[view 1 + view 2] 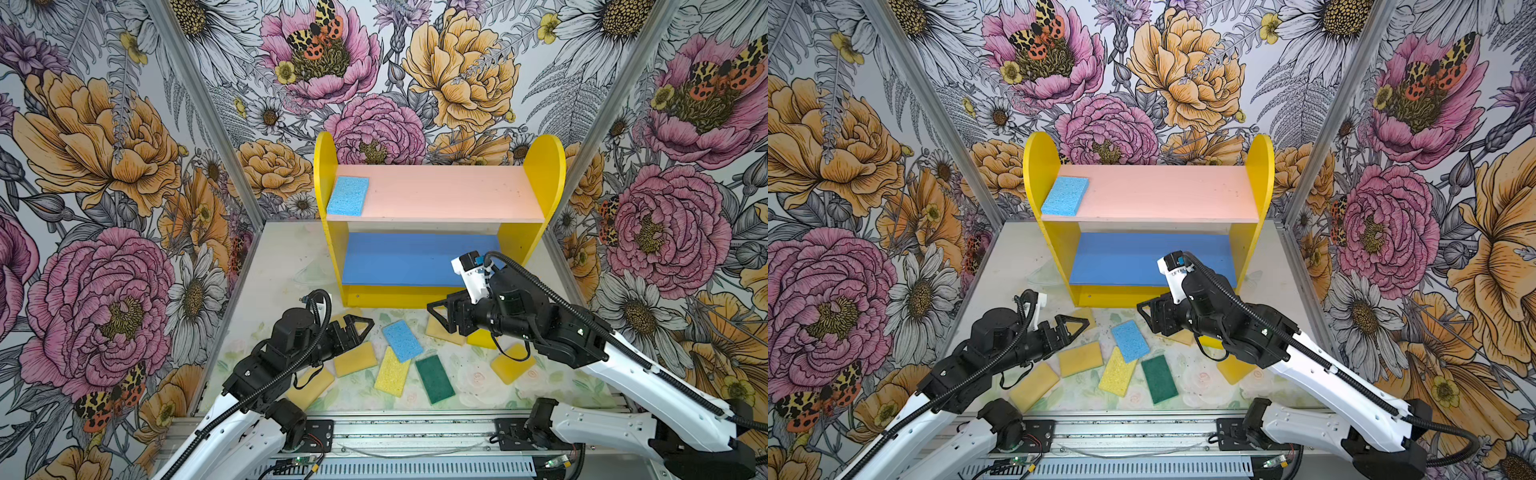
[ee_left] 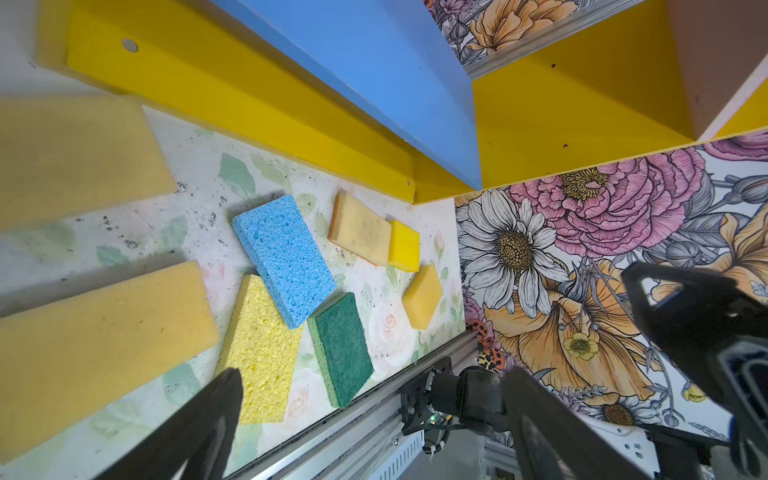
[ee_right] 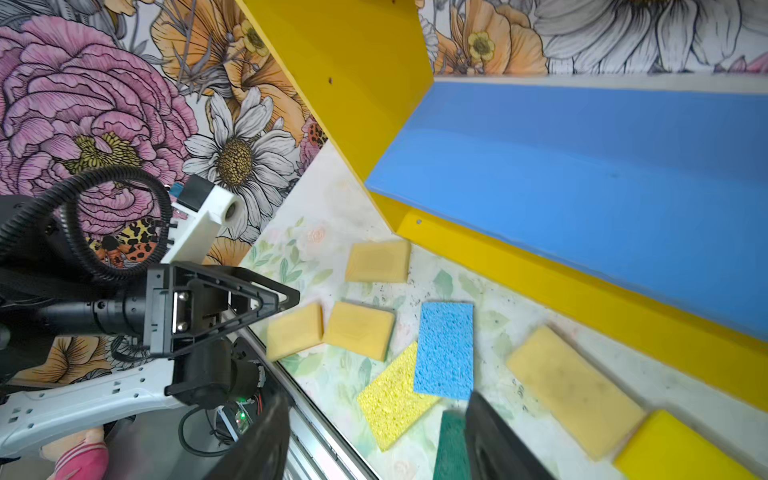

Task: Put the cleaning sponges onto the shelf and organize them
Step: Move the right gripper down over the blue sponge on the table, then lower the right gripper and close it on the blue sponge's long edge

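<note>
The shelf (image 1: 436,195) stands at the back, and one light blue sponge (image 1: 348,196) lies at the left end of its pink upper board. Its blue lower board (image 1: 415,257) is bare. On the table in front lie another light blue sponge (image 1: 402,340), a porous pale yellow one (image 1: 391,372), a dark green one (image 1: 434,378), a small bright yellow one (image 2: 404,246) and several tan-yellow ones (image 1: 355,359). My left gripper (image 1: 359,328) hovers open and empty left of the pile. Near the shelf's base my right gripper (image 1: 436,318) is open and empty, above a tan sponge (image 1: 444,330).
Flowered walls close in the table on the left, back and right. A metal rail (image 1: 415,432) runs along the front edge. A tan sponge (image 1: 309,387) lies under the left arm and another (image 1: 512,363) under the right arm.
</note>
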Robot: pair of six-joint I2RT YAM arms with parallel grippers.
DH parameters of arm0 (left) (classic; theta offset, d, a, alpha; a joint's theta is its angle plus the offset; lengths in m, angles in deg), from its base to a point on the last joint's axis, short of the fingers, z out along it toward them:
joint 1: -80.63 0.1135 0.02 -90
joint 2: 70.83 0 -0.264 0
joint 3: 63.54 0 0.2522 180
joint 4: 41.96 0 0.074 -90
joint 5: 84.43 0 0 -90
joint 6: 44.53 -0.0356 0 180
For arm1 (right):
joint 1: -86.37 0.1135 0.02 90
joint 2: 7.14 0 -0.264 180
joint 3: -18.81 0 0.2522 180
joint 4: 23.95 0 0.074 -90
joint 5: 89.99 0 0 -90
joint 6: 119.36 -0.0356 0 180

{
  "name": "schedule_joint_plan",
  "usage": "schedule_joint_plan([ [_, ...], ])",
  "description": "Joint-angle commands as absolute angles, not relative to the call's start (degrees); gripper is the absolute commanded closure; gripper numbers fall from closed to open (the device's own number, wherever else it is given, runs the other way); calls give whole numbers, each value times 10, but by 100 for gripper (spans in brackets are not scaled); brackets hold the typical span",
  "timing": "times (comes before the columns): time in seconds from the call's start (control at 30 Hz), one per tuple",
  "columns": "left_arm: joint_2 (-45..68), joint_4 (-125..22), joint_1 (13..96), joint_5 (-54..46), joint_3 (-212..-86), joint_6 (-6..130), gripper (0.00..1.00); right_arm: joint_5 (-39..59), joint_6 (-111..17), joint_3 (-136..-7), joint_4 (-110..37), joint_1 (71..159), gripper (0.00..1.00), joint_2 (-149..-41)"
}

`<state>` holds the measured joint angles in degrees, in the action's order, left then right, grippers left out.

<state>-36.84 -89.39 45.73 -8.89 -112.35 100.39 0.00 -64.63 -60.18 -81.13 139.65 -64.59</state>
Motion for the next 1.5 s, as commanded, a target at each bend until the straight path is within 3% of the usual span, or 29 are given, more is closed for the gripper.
schedule_joint_plan([
  [0.0, -344, -774, 438, -81, -1077, 1067, 1, 15, -717, -522, -776, 1394, 33, -675],
  [0.17, -297, -718, 429, -86, -1037, 1076, 1, 93, -732, -424, -635, 1391, 33, -763],
  [0.5, -281, -672, 434, -104, -1008, 1076, 1, 120, -698, -466, -588, 1359, 34, -925],
  [1.23, -316, -657, 489, -145, -980, 1081, 1, 181, -693, -420, -517, 1321, 43, -992],
  [1.47, -314, -652, 492, -147, -980, 1085, 1, 176, -699, -406, -500, 1304, 52, -1001],
])
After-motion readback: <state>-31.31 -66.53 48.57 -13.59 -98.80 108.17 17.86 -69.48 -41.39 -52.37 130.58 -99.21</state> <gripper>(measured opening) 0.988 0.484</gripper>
